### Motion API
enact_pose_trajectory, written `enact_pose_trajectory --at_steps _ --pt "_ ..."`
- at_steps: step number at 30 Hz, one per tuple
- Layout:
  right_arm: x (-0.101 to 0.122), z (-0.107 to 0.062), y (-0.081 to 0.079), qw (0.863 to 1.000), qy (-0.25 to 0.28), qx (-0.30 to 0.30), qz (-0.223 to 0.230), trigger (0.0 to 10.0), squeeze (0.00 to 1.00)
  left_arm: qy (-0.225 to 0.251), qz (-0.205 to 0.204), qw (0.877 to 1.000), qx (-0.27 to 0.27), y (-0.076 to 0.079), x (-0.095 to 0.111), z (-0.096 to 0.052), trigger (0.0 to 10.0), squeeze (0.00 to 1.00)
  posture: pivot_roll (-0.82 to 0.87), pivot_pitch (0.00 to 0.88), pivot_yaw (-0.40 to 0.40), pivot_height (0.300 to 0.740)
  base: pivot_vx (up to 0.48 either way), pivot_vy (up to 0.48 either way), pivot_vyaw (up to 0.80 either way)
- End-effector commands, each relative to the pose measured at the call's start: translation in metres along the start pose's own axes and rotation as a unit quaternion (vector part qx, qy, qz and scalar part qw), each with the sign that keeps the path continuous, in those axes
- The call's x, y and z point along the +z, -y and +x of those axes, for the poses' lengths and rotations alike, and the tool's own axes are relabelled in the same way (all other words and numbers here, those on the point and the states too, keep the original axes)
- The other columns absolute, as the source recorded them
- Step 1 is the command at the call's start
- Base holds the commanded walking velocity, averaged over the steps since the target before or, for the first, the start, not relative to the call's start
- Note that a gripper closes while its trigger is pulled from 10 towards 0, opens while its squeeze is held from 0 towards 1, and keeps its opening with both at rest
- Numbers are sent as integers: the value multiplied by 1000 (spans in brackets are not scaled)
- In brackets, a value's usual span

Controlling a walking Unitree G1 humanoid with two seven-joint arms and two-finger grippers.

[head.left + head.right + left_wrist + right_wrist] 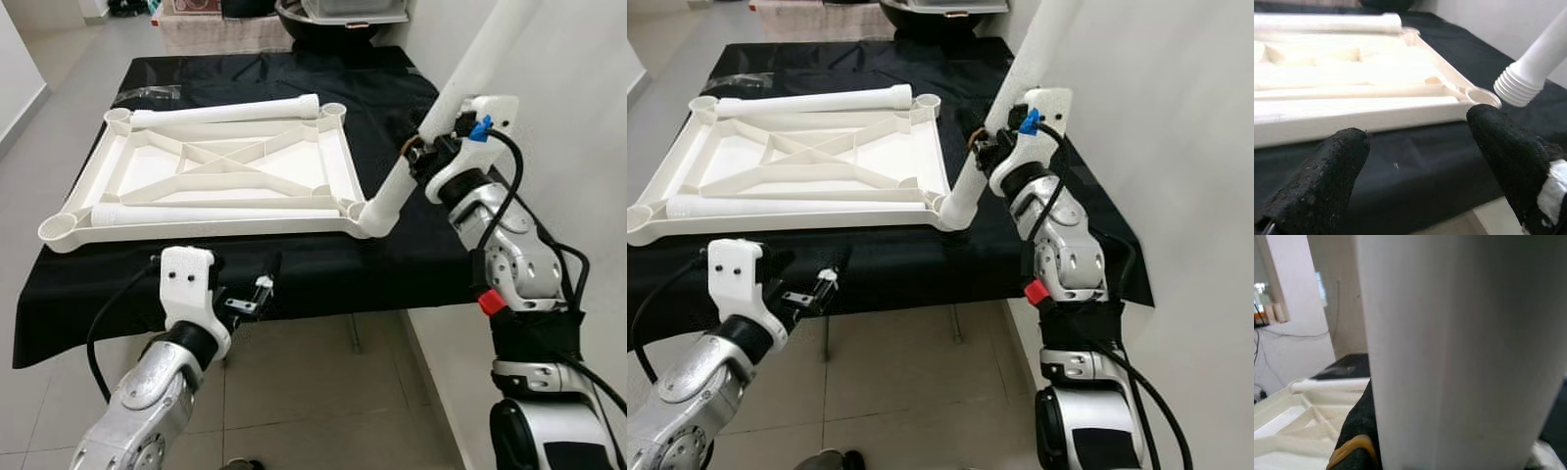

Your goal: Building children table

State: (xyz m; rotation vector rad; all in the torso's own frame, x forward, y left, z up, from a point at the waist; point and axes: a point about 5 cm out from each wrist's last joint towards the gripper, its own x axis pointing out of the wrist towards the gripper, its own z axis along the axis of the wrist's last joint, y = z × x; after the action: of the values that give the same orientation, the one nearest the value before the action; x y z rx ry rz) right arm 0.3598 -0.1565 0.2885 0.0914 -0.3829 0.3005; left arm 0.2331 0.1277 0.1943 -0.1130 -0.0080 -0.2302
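We log a white ribbed tabletop (211, 176), underside up, unlabelled; right hand (423, 152) clamped on leg (446, 108) at 3 o'clock; left hand (1420, 161) apart.

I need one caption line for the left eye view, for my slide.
Right end effector brings a white leg to the corner socket of the upturned tabletop; left end effector waits open.

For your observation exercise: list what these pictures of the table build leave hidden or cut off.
- Leg: top cut off by the eye views' upper edge.
- Right gripper: fingers hidden behind the leg.
- Corner socket: thread engagement unclear; threaded end sits beside it, blurred.
- Tabletop: upper face hidden, lies upside down.
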Motion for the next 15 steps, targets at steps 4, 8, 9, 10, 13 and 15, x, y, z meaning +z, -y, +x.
enact_pose_trajectory --at_steps 4,8,9,10,13,15 --pt "16 6 -15 998 56 3 -38 10000 0 27 13 999 26 2 4 3 10000 0 115 93 -32 740 0 0 0" --pt "13 6 -17 997 61 -3 -48 10000 0 41 13 998 38 2 6 6 10000 0 113 88 -36 740 68 0 0" --pt "13 6 -18 997 63 -6 -49 10000 0 44 16 998 40 2 7 7 10000 0 111 88 -34 740 300 0 0" --pt "12 6 -18 997 65 -8 -50 10000 0 47 18 998 41 2 8 8 10000 0 111 88 -34 740 300 0 0" --pt "11 6 -19 997 65 -6 -49 10000 0 45 18 998 44 1 7 9 10000 0 111 84 -35 740 311 0 0" --pt "10 7 -20 997 64 -4 -45 10000 0 43 19 998 46 0 6 9 10000 0 109 87 -35 740 313 0 0"
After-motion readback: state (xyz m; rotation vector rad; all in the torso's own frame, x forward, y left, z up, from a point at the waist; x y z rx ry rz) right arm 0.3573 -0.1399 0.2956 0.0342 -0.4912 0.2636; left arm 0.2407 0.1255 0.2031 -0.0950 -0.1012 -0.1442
